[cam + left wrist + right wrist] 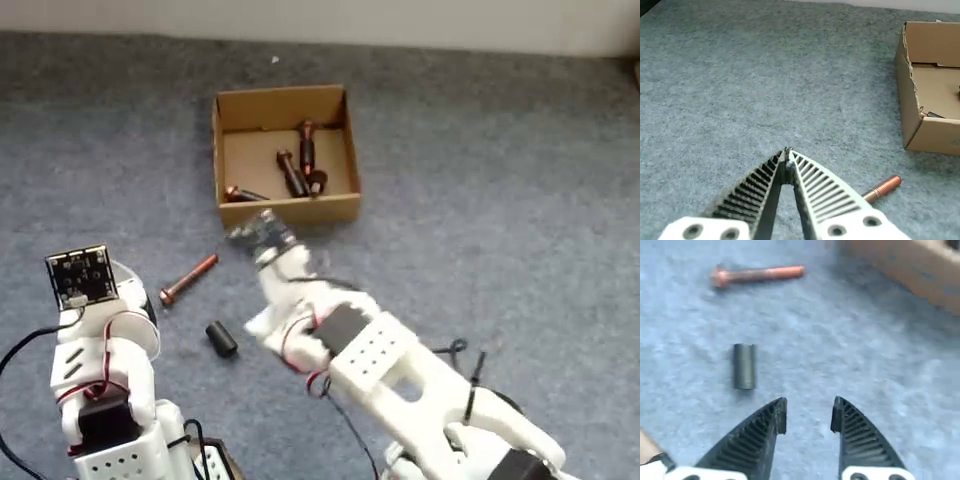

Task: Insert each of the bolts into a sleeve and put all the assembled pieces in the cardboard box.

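The left gripper (786,155) is closed on nothing; the right gripper (809,412) has its fingers apart, empty. Just beyond lie a black sleeve (744,366) and a loose copper bolt (757,274), apart. Farther off, the cardboard box (290,210) holds assembled pieces (293,172).

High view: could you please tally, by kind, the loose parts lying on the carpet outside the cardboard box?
Copper bolt: 1
Black sleeve: 1
Total: 2
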